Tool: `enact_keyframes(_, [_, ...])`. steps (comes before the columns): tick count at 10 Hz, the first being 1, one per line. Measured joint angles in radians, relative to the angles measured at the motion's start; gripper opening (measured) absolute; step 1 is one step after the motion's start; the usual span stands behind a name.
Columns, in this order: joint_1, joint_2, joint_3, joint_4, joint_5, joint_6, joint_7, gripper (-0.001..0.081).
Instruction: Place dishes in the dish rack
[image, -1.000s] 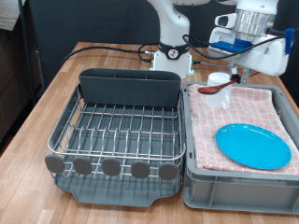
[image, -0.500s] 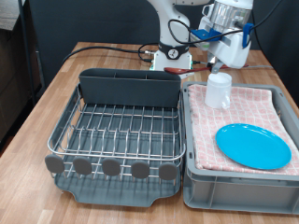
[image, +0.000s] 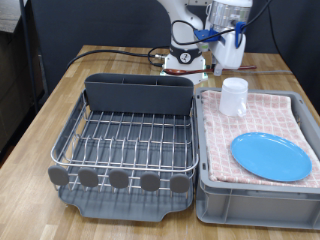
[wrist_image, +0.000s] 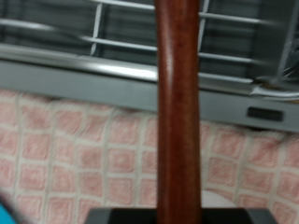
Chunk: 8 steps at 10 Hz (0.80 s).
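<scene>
Two dishes down in the grey bin (image: 205, 190) on the right, both on pink checked cloth. Nearest, the light-blue plate (image: 270, 157), lying flat. Farther back, the white cup (image: 233, 97), standing close to the bin's left wall. Over on the left, the dish rack (image: 70, 190): no dish showing on the wire grid (image: 130, 135), none visible in the tall utensil box (image: 137, 92) along its far side.

Farther still and higher up, just beyond the cup, above the bin's far left corner: the gripper (image: 220, 60), clamped narrow on the reddish-brown wooden spoon (wrist_image: 177, 112). From the wrist view, handle straight down the middle of the frame, checked cloth beneath, rack wire past that.

Reads as a carry toward the rack, spoon in hand. Worth doing like this:
- Keep the squeeze firm and the handle level, with no swing and no twist between the fingers.
- Stay high over the bin wall and the rim of the utensil box, and pass well clear of the cup.
- Centre over the box's opening rather than its edge; long thin thing, narrow slot, easy to snag on the rim.

As for pose: reaching in from the base at the far end of the table, forearm bent over, hand pointing downward with a slight tilt, hovering, touching nothing but the spoon.
</scene>
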<state>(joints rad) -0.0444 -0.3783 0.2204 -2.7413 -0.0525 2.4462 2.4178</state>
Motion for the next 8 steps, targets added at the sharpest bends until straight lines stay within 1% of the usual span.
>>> enact_keyframes(2, [-0.001,-0.065,-0.048,-0.050,0.016,-0.029,-0.018,0.0088])
enact_keyframes(5, [-0.002,-0.158,-0.127,-0.095,0.021,-0.098,-0.064,0.0088])
enact_keyframes(6, [-0.001,-0.183,-0.167,-0.109,0.046,-0.110,-0.096,0.0088])
enact_keyframes(8, [0.015,-0.211,-0.282,-0.131,0.136,-0.127,-0.226,0.0085])
